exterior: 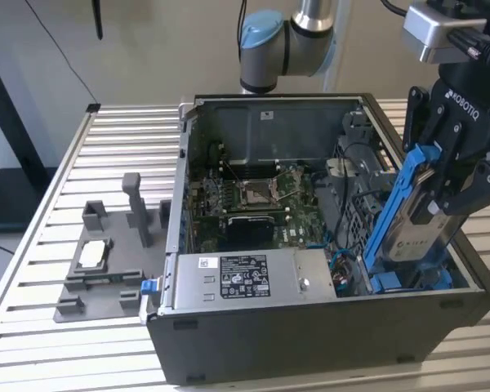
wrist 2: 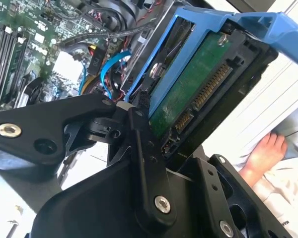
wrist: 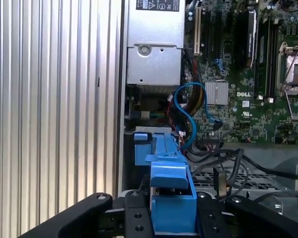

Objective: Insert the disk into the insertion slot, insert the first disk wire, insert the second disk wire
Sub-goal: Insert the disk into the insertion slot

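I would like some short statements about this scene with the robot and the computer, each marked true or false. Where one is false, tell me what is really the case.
1. The gripper is shut on the disk in its blue frame. True.
2. The disk lies flat. False: it is held tilted, with its lower end reaching down into the computer case.
3. The case is open and the motherboard shows inside. True.
4. The silver power-supply box stands outside the case. False: it sits inside the case, along its near side in the exterior view.
5. In the first wrist view, a blue cable loops beside the power-supply box. True.
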